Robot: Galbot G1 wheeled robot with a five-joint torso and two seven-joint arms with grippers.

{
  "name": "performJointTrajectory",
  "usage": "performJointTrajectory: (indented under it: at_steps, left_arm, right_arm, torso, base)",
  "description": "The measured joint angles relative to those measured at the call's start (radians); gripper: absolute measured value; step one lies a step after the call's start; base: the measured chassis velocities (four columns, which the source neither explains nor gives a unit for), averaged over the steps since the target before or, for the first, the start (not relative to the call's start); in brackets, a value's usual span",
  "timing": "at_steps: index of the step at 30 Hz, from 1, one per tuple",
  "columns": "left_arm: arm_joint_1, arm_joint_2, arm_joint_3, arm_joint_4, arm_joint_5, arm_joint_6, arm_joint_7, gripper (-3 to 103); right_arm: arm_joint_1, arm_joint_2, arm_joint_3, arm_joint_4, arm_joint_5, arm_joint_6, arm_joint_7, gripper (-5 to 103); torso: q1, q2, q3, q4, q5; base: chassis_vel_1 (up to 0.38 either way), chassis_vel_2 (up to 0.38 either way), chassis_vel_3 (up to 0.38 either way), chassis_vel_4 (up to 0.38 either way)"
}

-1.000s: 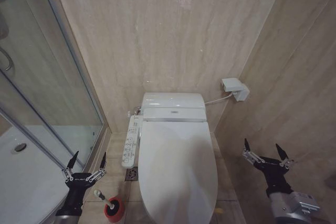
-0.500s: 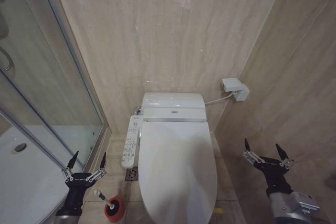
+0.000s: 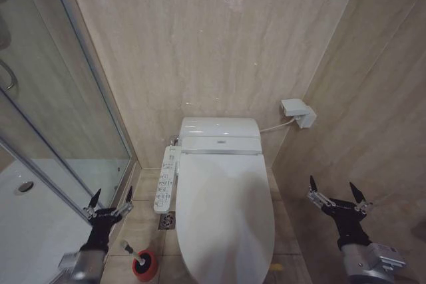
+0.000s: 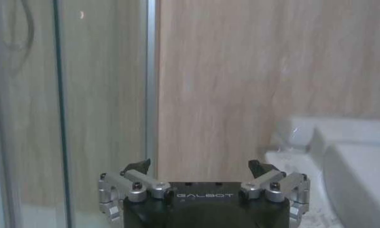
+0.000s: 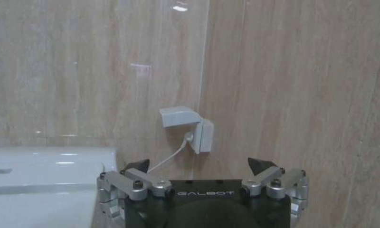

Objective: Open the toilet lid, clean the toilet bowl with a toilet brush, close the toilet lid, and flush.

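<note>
The toilet lid (image 3: 226, 221) is glossy white and lies shut over the toilet bowl, which is hidden beneath it. The toilet brush (image 3: 132, 251) has a thin white handle and leans in its red cup (image 3: 144, 266) on the floor left of the toilet. My left gripper (image 3: 112, 195) hangs open just above and left of the brush, holding nothing. It also appears in the left wrist view (image 4: 198, 165), with the toilet's tank end (image 4: 342, 156) beside it. My right gripper (image 3: 332, 184) is open and holds nothing, to the right of the toilet near the side wall. In its own wrist view (image 5: 198, 164) it faces the wall.
A glass shower door (image 3: 60, 118) and a white shower tray (image 3: 26, 224) stand close on the left. A buttoned control panel (image 3: 166, 179) runs along the toilet's left side. A white wall socket box (image 3: 297, 112) with a cable sits behind on the right. Tiled walls close in at the back and right.
My left arm has shifted: its gripper sits slightly farther forward and its forearm has swung toward the left. The right arm, the lid and the brush have not moved.
</note>
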Motion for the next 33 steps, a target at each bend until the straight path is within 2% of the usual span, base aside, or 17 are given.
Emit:
performJointTrajectory:
  at_steps: [2,3,5,6,10,24,33]
  left_arm:
    - [-0.013,0.006,-0.012,-0.028,0.003,0.001,0.017,100]
    - [-0.010,0.007,-0.008,-0.070,0.004,0.001,0.019,100]
    - [-0.003,0.005,0.001,-0.090,0.003,-0.002,0.019,100]
    - [0.016,-0.002,0.012,-0.120,0.011,-0.016,0.020,100]
    - [0.049,-0.012,0.023,-0.150,0.028,-0.035,0.024,100]
    - [0.112,-0.016,0.012,-0.121,0.104,-0.118,0.035,100]
    - [0.137,-0.027,-0.020,-0.119,0.097,-0.123,0.079,100]
  right_arm:
    - [0.000,0.000,0.000,0.000,0.000,0.000,0.000,100]
    - [0.000,0.000,0.000,0.000,0.000,0.000,0.000,100]
    - [0.000,0.000,0.000,0.000,0.000,0.000,0.000,100]
    - [0.000,0.000,0.000,0.000,0.000,0.000,0.000,100]
    - [0.000,0.000,0.000,0.000,0.000,0.000,0.000,100]
    - [0.000,0.000,0.000,0.000,0.000,0.000,0.000,100]
    - [0.000,0.000,0.000,0.000,0.000,0.000,0.000,100]
  torso:
    - [0.000,0.000,0.000,-0.0004,0.0002]
    - [0.000,0.000,0.000,-0.0004,0.0019]
    - [0.000,0.000,0.000,0.0005,0.0018]
    - [0.000,0.000,0.000,-0.0001,0.0004]
    - [0.000,0.000,0.000,0.0005,0.0013]
    - [0.000,0.000,0.000,0.0000,0.0008]
    - [0.000,0.000,0.000,0.0001,0.0008]
  base:
    - [0.000,0.000,0.000,0.000]
    - [0.000,0.000,0.000,0.000]
    - [0.000,0.000,0.000,0.000]
    - [0.000,0.000,0.000,0.000]
    - [0.000,0.000,0.000,0.000]
    - [0.000,0.000,0.000,0.000]
    - [0.000,0.000,0.000,0.000]
